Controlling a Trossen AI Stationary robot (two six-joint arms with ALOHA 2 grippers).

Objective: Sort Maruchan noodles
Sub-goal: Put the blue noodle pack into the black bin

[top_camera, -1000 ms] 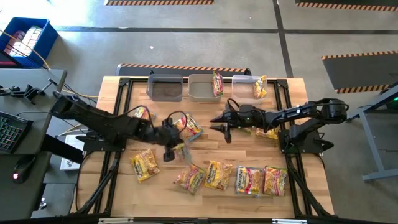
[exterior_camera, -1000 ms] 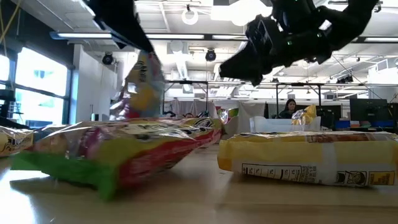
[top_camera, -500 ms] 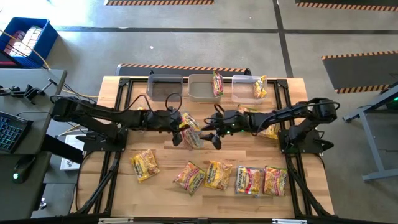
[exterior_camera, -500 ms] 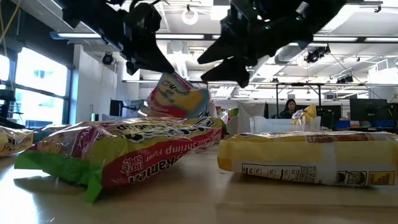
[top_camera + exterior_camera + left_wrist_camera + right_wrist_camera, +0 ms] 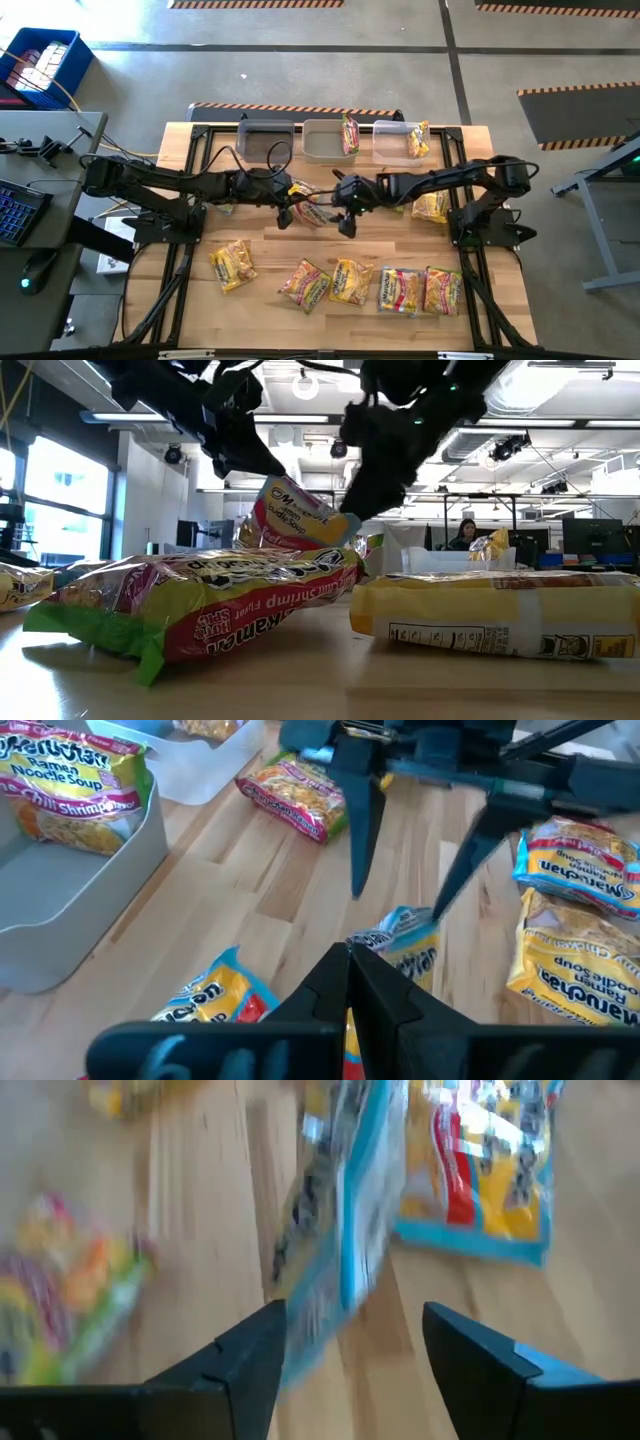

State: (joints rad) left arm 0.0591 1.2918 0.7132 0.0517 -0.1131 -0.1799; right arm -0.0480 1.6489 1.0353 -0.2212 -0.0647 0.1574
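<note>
Your left end effector [image 5: 287, 207] is pressed together on one Maruchan packet [image 5: 309, 212], holding it tilted above the middle of the surface [image 5: 200, 290]. Your right end effector [image 5: 343, 211] is spread, its fingers [image 5: 245, 1370] on either side of the same packet's far edge. Five other packets [image 5: 385, 288] lie along the near edge of the surface, and two bins [image 5: 322, 145] at the far edge each hold one

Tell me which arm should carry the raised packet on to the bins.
Probably right. The left gripper holds the blue-edged packet raised, and the right gripper has its open fingers either side of the packet's free end, nearer the bins that already hold noodles.
</note>
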